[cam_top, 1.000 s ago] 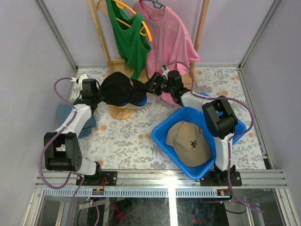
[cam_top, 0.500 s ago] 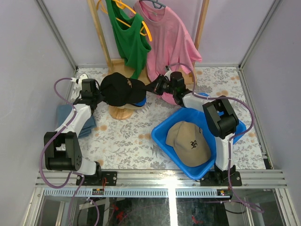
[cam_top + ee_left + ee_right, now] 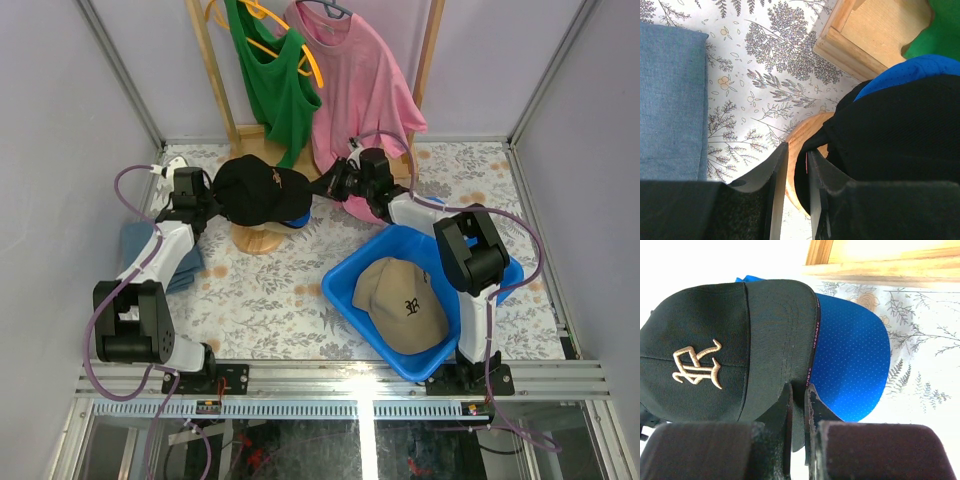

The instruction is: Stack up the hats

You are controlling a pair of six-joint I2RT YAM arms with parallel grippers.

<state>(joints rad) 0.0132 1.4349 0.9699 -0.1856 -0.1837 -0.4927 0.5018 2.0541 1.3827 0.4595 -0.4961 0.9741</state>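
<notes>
A black hat (image 3: 258, 187) with a gold embroidered letter (image 3: 695, 367) sits over a royal blue hat (image 3: 297, 216) on the round wooden stand (image 3: 256, 240). My right gripper (image 3: 325, 186) (image 3: 799, 392) is shut on the edge of the black brim, and the blue brim (image 3: 850, 360) shows just beneath it. At the hat's back rim, my left gripper (image 3: 213, 200) (image 3: 797, 160) has its jaws narrowly apart, with black fabric (image 3: 890, 130) between them and the stand's wood (image 3: 792, 155) behind. A tan hat (image 3: 405, 303) lies in the blue bin (image 3: 345, 272).
A folded grey-blue cloth (image 3: 150, 252) (image 3: 670, 100) lies left of the stand. A wooden rack at the back holds a green top (image 3: 275, 85) and a pink shirt (image 3: 358, 85). Its wooden base (image 3: 870, 35) is close behind the hats.
My right gripper went from open around the black brim to shut on it and shifted slightly right. The black hat's crown has drawn in a little. The left arm has stayed put.
</notes>
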